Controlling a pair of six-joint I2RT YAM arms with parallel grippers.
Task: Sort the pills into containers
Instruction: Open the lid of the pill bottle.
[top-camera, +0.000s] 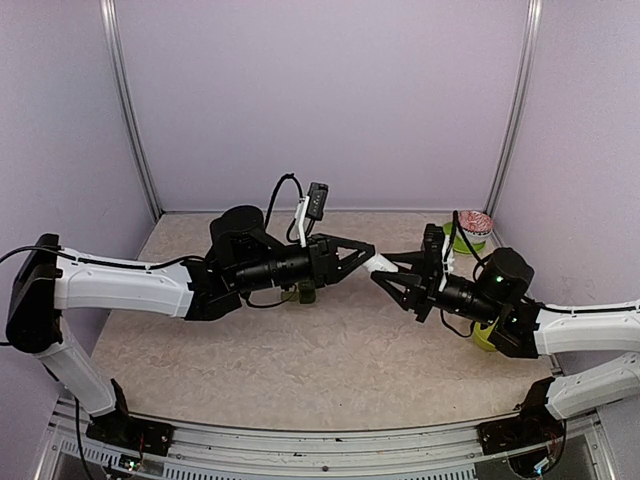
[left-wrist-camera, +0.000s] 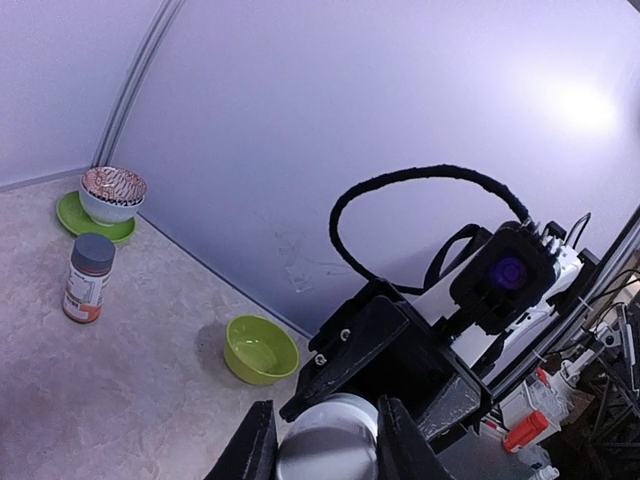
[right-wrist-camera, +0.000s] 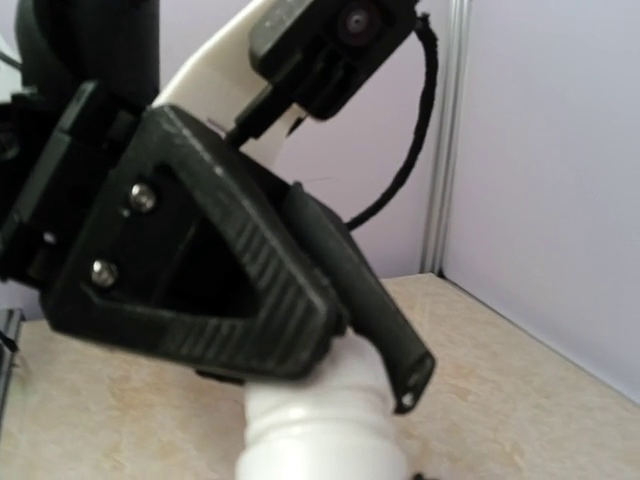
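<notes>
A white pill bottle (top-camera: 379, 265) is held in the air between both arms above the middle of the table. My left gripper (top-camera: 368, 253) is shut on one end of it; in the left wrist view that round white end (left-wrist-camera: 326, 440) sits between my fingers (left-wrist-camera: 252, 448). My right gripper (top-camera: 388, 277) is shut on the other end. In the right wrist view the bottle (right-wrist-camera: 322, 430) fills the bottom, with the left gripper's black fingers (right-wrist-camera: 350, 280) clamped on its narrower far part. My right fingers are hidden there.
A green bowl (left-wrist-camera: 262, 348) stands on the table near the right wall. A second pill bottle with a grey cap (left-wrist-camera: 88, 278) stands upright. A patterned bowl (top-camera: 472, 224) sits on a green plate at the back right. Something green lies under the left arm.
</notes>
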